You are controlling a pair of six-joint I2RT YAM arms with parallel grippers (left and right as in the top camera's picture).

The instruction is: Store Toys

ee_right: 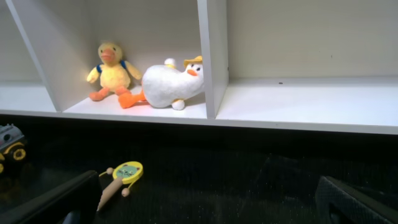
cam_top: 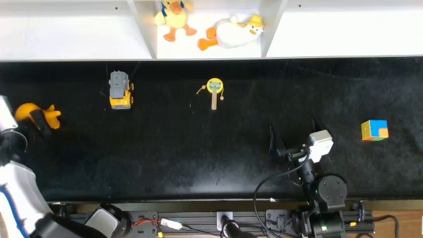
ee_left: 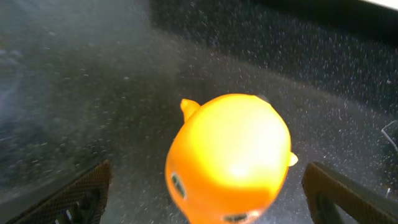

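Observation:
An orange rounded toy (cam_top: 28, 111) (ee_left: 231, 155) sits on the black table at the far left. My left gripper (cam_top: 41, 119) (ee_left: 206, 175) is open and is above it, neither finger (ee_left: 74, 196) touching it. My right gripper (cam_top: 293, 136) (ee_right: 208, 182) is open and holds nothing, raised over the table at the right front. A yellow-and-grey toy truck (cam_top: 119, 90) (ee_right: 9, 146), a green rattle drum on a wooden stick (cam_top: 214, 90) (ee_right: 124, 174) and a coloured cube (cam_top: 374, 130) lie loose on the table.
A white shelf (cam_top: 211, 51) (ee_right: 211, 62) with upright dividers runs along the table's far edge. Its middle compartment holds a yellow duck plush (cam_top: 174, 17) (ee_right: 111, 71) and a white goose plush (cam_top: 231, 32) (ee_right: 169, 86). The compartment to the right (ee_right: 311, 99) is bare.

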